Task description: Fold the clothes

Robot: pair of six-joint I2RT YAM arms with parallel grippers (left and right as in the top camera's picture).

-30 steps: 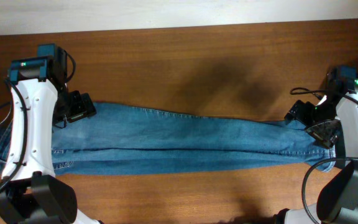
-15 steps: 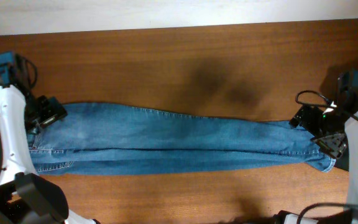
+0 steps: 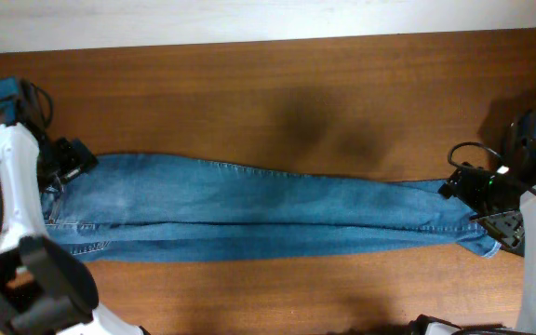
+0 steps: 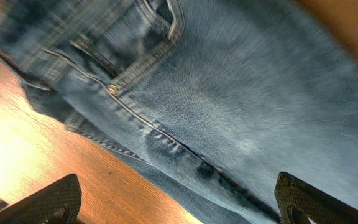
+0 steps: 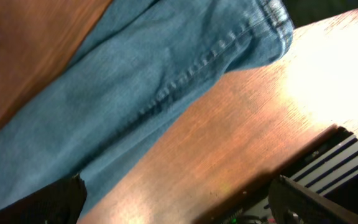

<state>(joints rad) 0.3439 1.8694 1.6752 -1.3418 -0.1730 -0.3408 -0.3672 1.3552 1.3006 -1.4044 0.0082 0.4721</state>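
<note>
The blue denim jeans [image 3: 268, 214] lie flat and stretched lengthwise across the wooden table [image 3: 277, 102], waistband to the left and leg hems to the right. My left gripper [image 3: 73, 160] hovers over the waist's far corner. In the left wrist view it [image 4: 179, 208] is open wide and empty, above a pocket seam with a rivet [image 4: 112, 89]. My right gripper [image 3: 465, 184] hovers by the leg hems. In the right wrist view it [image 5: 179, 208] is open and empty, with the hem [image 5: 277, 25] ahead of it and bare wood between its fingers.
A white strip [image 3: 249, 19] runs along the table's far edge. The table's right edge [image 5: 328, 127] lies close to the hems, with dark equipment beyond it. My white arm links [image 3: 7, 205] cover part of the waistband.
Both arms have drawn outward, the left one to the left and the right one to the right. The jeans stay laid out flat, with more of the waist end showing.
</note>
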